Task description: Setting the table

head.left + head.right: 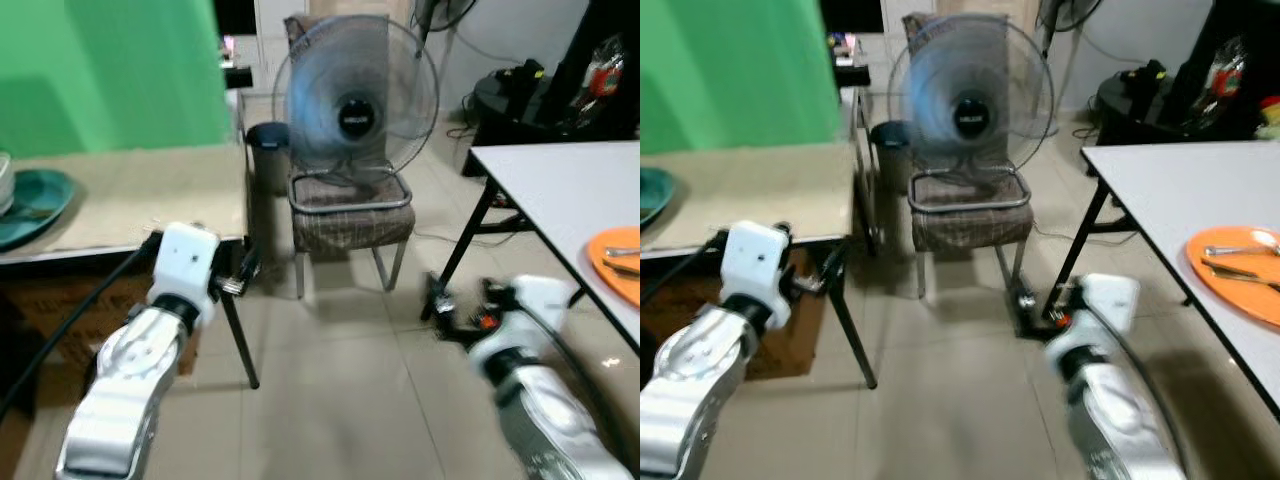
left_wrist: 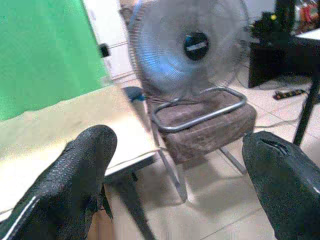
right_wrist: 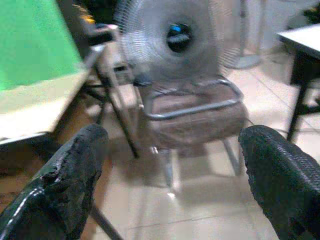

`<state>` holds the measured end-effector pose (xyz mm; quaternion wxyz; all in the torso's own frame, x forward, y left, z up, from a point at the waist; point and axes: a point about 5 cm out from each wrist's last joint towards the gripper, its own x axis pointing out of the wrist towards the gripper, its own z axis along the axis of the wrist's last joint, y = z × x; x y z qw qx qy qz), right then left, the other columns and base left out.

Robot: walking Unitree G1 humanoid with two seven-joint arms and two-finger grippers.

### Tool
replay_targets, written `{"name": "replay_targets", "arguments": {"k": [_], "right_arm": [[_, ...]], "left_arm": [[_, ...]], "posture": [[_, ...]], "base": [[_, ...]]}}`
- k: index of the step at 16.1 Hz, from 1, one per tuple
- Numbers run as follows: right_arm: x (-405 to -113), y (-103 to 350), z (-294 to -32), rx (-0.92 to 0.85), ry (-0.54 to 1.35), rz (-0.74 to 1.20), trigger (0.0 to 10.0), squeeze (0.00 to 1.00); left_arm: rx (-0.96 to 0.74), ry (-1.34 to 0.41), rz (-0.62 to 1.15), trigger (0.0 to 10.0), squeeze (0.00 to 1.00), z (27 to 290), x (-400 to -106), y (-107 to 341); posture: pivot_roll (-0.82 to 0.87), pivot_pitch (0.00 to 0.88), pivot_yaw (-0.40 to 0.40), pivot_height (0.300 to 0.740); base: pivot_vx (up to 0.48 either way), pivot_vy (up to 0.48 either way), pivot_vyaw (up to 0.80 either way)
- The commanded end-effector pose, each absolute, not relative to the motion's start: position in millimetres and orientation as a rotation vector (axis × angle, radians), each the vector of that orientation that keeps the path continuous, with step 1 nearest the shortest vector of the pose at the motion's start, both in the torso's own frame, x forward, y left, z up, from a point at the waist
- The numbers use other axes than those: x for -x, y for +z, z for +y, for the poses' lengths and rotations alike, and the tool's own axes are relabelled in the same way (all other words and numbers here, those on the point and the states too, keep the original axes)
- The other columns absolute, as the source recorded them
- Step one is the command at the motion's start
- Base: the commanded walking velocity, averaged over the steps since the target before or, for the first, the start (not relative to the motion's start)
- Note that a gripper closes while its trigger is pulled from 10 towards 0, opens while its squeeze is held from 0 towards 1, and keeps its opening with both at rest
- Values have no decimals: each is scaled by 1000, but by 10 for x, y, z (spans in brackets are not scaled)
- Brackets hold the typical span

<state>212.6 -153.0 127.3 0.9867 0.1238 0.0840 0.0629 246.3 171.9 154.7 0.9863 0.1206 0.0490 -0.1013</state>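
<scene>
Left gripper (image 2: 175, 185): the higher one in the head views, left of the chair; silver arm, white wrist block; two black, rough-textured fingers (image 2: 75, 175); jaws wide, nothing between them.
Right gripper (image 3: 170, 185): right of the chair, above table height; same black, grainy fingers (image 3: 280, 175); jaws wide, nothing held; arm blurred in the head views.
Floor (image 1: 340, 400): pale glossy tiles; an open stretch runs from the arms up to the chair, between the two surfaces.
Tan surface (image 1: 130, 190): left of the chair; flat, matte, beige top with a thin pale edge, on a slanted dark leg (image 1: 238, 335); its near corner lies just beside the left wrist.
Teal plate (image 1: 35, 205): on the tan surface, at the end far from the chair; round, smooth, cut by the frame edge.
White surface (image 1: 1170, 190): right of the chair; smooth rectangular top, dark angled legs, corner pointing toward the chair.
Orange plate (image 1: 1240, 270): on the white surface, at the side away from the chair; round, with metal cutlery (image 1: 1230, 250) lying on it.
Chair (image 1: 350, 210): centre; brown padded seat, bent chrome tube frame.
Fan (image 1: 355, 95): standing on the chair seat; round wire grille, dark hub.
Bin (image 1: 268, 150): just left of the chair, behind the tan surface; dark, cylindrical.
Green screen (image 1: 110, 70): behind the tan surface; flat and plain.
</scene>
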Motion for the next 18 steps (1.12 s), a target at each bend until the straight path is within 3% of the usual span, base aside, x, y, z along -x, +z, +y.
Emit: {"name": "replay_targets", "arguments": {"k": [1, 7, 18], "right_arm": [[-2141, 1283, -1591, -218, 106, 152, 10000, 0], [-2206, 1292, -1630, -132, 134, 159, 10000, 0], [-2265, 1273, -1597, -250, 178, 149, 10000, 0]], "left_arm": [[-239, -200, 83, 10000, 0, 1697, -2441, 1586], [-234, -177, 101, 10000, 0, 1708, -2371, 1533], [-216, -141, 91, 10000, 0, 1738, -2332, 1578]], "posture": [[49, 0, -15, 740], [58, 0, -42, 740], [86, 0, -54, 740]], "base": [[0, 386, 0], [0, 359, 0], [0, 269, 0]]}}
